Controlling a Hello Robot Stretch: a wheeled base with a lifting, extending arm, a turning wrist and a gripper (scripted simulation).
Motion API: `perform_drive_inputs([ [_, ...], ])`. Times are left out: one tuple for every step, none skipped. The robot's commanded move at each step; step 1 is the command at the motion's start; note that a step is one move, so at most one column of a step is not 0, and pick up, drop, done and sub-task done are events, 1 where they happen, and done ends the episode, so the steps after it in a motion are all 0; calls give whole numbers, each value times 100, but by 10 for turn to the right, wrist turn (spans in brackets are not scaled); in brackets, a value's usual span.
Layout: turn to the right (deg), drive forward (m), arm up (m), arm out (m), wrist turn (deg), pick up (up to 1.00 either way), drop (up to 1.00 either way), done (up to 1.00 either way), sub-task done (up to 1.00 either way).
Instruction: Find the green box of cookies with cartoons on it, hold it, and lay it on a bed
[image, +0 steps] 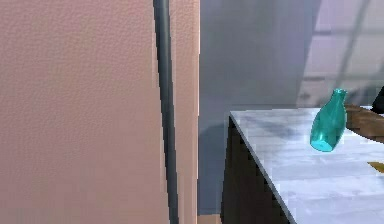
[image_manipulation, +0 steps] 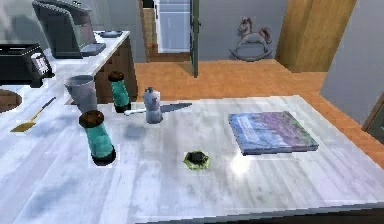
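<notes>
A flat bluish box (image_manipulation: 272, 132) lies on the marble counter (image_manipulation: 150, 195), with a small dark green thing (image_manipulation: 197, 158) near it. I cannot tell the gripper's state.

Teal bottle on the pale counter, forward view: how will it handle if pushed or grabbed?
The teal bottle is tall with a narrow neck, so a high push would probably tip it. It looks translucent and glossy, like glass: likely slippery and breakable. Its rounded body could roll on the counter if toppled.
</notes>
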Motion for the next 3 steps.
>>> perform_drive_inputs([
  [0,0,50,0,0,0,0,0,0],
  [0,0,38,0,0,0,0,0,0],
  [0,0,0,14,0,0,0,0,0],
])
